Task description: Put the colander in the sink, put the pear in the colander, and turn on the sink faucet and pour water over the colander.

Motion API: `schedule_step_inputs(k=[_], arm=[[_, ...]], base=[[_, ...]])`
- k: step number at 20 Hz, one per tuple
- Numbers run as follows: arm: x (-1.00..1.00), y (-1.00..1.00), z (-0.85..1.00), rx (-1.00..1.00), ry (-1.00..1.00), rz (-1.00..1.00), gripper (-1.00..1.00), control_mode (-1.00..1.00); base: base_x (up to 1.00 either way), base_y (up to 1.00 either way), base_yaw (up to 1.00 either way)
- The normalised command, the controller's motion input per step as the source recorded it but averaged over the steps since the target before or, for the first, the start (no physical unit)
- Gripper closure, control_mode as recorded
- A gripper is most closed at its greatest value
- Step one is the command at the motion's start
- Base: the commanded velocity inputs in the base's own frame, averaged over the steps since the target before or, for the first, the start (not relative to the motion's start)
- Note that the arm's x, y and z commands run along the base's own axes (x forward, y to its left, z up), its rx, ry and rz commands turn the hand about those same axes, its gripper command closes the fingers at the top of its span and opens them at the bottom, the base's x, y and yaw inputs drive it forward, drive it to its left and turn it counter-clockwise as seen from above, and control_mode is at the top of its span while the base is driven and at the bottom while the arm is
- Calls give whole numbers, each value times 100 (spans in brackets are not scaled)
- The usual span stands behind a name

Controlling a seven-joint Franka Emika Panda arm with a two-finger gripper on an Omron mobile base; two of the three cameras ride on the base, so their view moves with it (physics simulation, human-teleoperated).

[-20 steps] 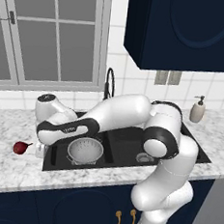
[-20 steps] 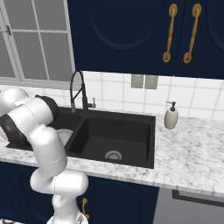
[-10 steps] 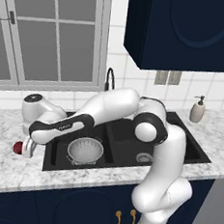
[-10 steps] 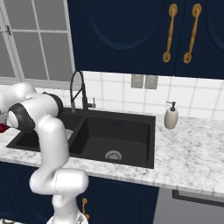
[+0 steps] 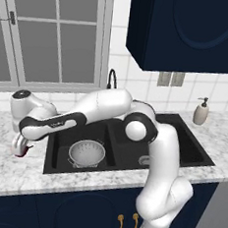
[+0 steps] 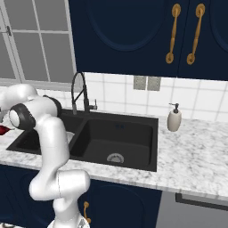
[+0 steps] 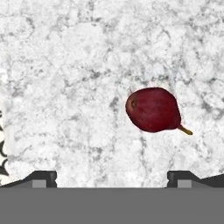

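A: Lying on the white marbled desk [image 7: 65, 87], the pear [image 7: 153, 109] is seen on its side, left of the sink [image 5: 182, 142]. Where is the gripper [image 5: 20, 149] found?

B: It is held just above the pear, and its fingers [image 7: 41, 177] are spread wide apart; nothing is clamped between them.

A: And the colander [image 5: 86, 153]?

B: It is placed upright in the left basin of the sink. The sink faucet [image 6: 81, 91] is seen behind the basins, and the soap bottle [image 6: 174, 118] is set at the right.
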Motion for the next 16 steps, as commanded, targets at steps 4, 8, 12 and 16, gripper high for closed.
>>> schedule_step_inputs(k=[4,8,12,16], arm=[[20,10,1,0,1,5,-100,-100],[24,11,0,0,1,4,-100,-100],[6,17,-1,-1,0,0,-100,-100],[3,8,-1,0,0,0,-100,-100]], base=[[0,0,0],[0,0,0],[0,0,0],[0,0,0]])
